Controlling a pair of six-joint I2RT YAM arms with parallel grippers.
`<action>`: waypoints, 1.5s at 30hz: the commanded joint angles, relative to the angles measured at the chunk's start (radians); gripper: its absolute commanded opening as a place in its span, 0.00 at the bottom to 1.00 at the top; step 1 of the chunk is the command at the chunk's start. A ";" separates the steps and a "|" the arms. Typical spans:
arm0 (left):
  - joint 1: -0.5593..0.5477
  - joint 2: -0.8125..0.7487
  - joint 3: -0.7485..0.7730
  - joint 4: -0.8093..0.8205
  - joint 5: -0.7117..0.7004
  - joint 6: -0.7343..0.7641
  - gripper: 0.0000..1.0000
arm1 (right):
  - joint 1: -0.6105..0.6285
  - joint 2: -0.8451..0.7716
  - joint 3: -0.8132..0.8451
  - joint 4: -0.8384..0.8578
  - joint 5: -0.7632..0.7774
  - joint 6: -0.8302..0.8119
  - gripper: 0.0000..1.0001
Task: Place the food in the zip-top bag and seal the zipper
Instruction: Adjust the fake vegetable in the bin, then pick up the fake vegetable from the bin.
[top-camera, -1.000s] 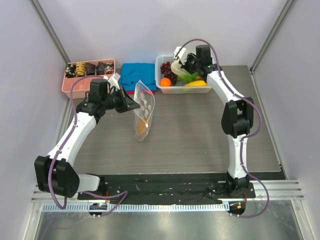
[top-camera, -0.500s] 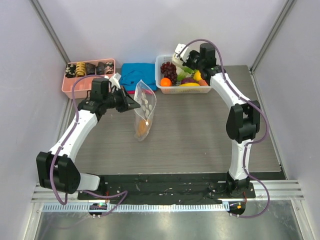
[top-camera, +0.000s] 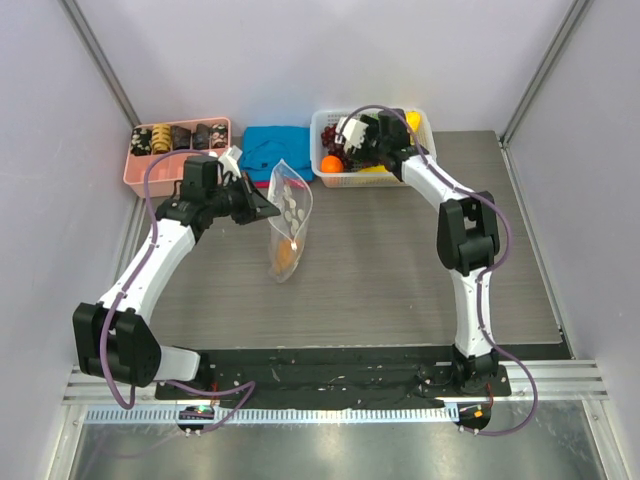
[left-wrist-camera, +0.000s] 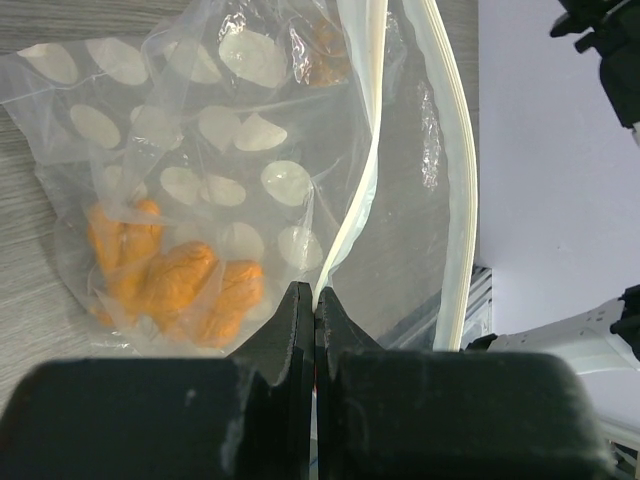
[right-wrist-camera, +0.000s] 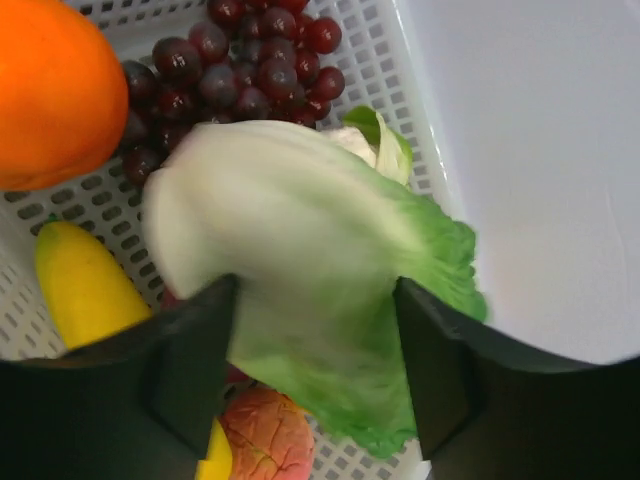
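The zip-top bag (top-camera: 288, 215) hangs upright over the table, mouth held up, with an orange knobbly piece (left-wrist-camera: 170, 285) in its bottom. My left gripper (left-wrist-camera: 316, 300) is shut on the near zipper (left-wrist-camera: 360, 200) strip; the far strip bows away, so the mouth gapes. My right gripper (right-wrist-camera: 315, 340) hovers over the white basket (top-camera: 400, 180), open, one finger on each side of the green lettuce (right-wrist-camera: 300, 230). In the basket around it lie an orange fruit (right-wrist-camera: 50, 95), dark grapes (right-wrist-camera: 240, 70), a yellow piece (right-wrist-camera: 85, 290) and a reddish piece (right-wrist-camera: 265, 435).
A pink tray (top-camera: 180, 150) of dark snack pieces stands at the back left. A blue cloth (top-camera: 275, 148) lies between it and the basket. Slanted side walls close in the table on both sides.
My right arm has come down a little over the basket and its jaws have opened wide around the lettuce. The left arm and the bag have stayed put.
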 joint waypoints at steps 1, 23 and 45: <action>0.006 -0.009 0.045 -0.009 -0.005 0.028 0.00 | 0.005 -0.010 0.102 0.002 0.018 0.166 0.82; 0.005 0.017 0.055 0.008 0.029 0.002 0.00 | -0.267 -0.085 0.123 0.039 -0.252 1.670 1.00; 0.005 0.030 0.045 0.016 0.030 -0.007 0.00 | -0.123 0.171 0.488 -0.340 0.161 1.606 1.00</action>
